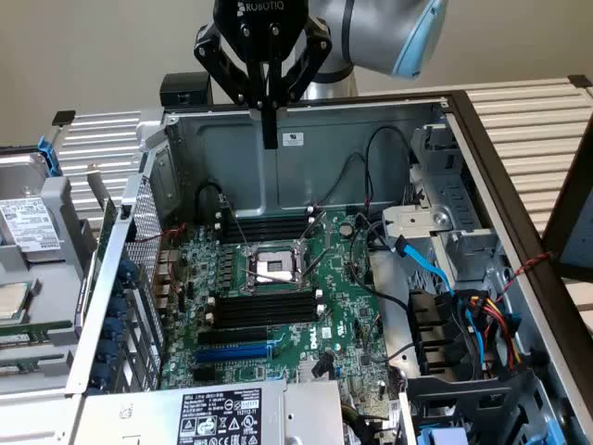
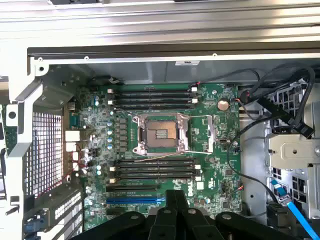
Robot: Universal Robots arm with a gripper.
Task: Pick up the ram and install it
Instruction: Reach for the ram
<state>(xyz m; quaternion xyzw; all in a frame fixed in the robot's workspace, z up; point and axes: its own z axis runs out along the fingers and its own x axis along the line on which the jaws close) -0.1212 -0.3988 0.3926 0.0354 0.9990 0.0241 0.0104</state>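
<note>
Ram cannot be picked out with any certainty. The likeliest candidate is a thin green strip lying among loose parts outside the case, off its side at the exterior view's left, next to a hard drive. It is too edge-on to confirm.

The claw hangs above the case near its far wall, its fingers pressed together on nothing.

As a judgement, a memory stick of this kind is light, thin and stiff, but it will not take bending or twisting. Its flat faces give a narrow, rather slippery hold. The safest grip looks to be across the board's thickness near the middle of the top edge, with the pads on bare board or label. That keeps them clear of the contact edge and does not lever on the chips.

The exterior view shows the claw's height over the case and the parts lying outside it. It also shows the tangle of cables inside the case on the exterior view's right.

The wrist view looks straight down into the case. There both banks of black memory slots stand bare on the motherboard. It also shows the blue expansion slot plainly.
</note>
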